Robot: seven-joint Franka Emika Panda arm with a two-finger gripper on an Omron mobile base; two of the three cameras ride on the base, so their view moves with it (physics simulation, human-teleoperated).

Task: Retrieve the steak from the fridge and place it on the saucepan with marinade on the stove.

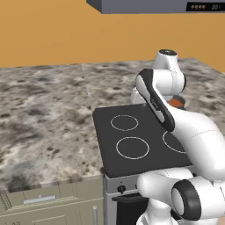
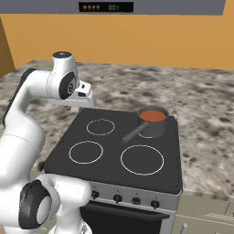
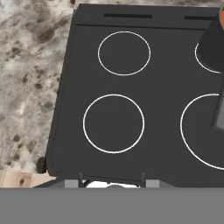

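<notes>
- Steak: I cannot tell where it is, nor whether the gripper (image 2: 82, 100) has it.
- Counter (image 1: 48, 110): speckled grey-brown stone that runs along the orange wall on both sides of the stove (image 2: 114, 137).
- Stove: a black flat top with four white rings, set into the counter. Black knobs (image 2: 117, 198) run in a row along its grey front.
- Hood (image 2: 137, 6): a grey band high on the wall above the stove, with a small lit display.
- Arm (image 2: 27, 119): white, bent over the stove's left side, with its hand high above the front left part.
- Saucepan (image 2: 154, 129): dark grey, upright on the rear right ring. Its straight handle (image 2: 132, 135) points toward the middle of the stove.
- Marinade (image 2: 153, 115): a reddish-orange pool inside the saucepan.
- Gripper: hangs above the stove's front edge, left of the middle, well apart from the saucepan. The hand view looks down on the two left rings. I cannot tell how wide the jaws stand.
</notes>
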